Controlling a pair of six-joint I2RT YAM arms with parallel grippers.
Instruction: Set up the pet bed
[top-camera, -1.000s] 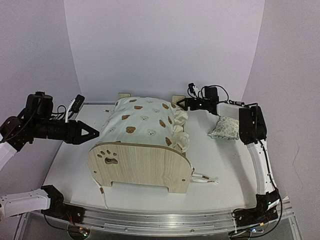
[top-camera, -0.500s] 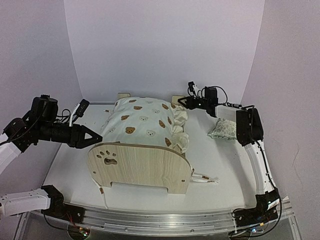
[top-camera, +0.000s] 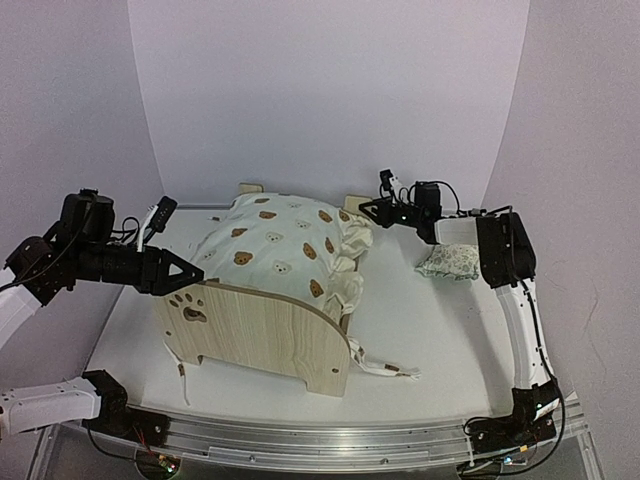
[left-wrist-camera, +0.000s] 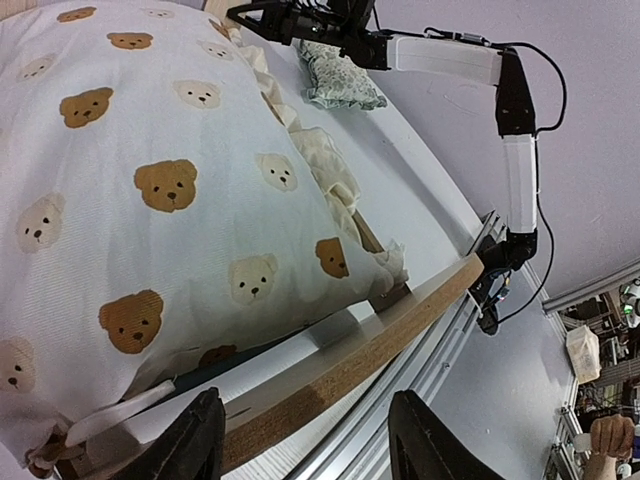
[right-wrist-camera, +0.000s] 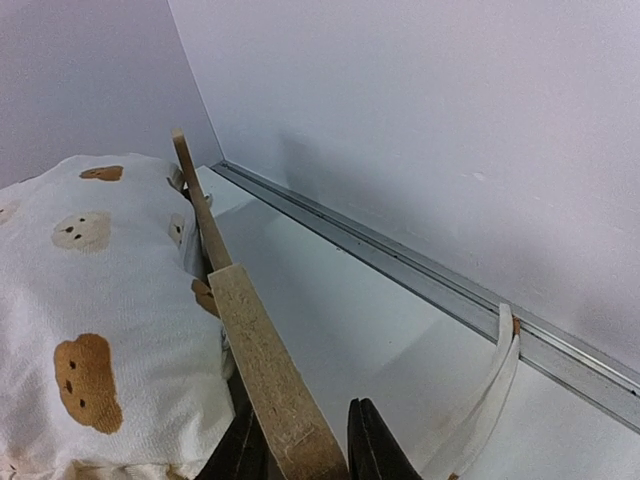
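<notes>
Pet bed (top-camera: 300, 345) on the counter (top-camera: 430, 310): left tool (top-camera: 195, 272) spread wide astride its headboard (top-camera: 235, 320), right tool (top-camera: 366, 208) narrow, pinching its footboard (right-wrist-camera: 255, 350).

Left arm outstretched, left pincer (top-camera: 192, 272) spread wide, right arm outstretched, right pincer (top-camera: 364, 208) clamping pet bed (top-camera: 262, 325)

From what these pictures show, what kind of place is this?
Probably a robotics lab test cell: a white table boxed in by plain pale panels, an aluminium rail at its near edge carrying wired robot arms, and a small pet bed as the staged prop.
</notes>
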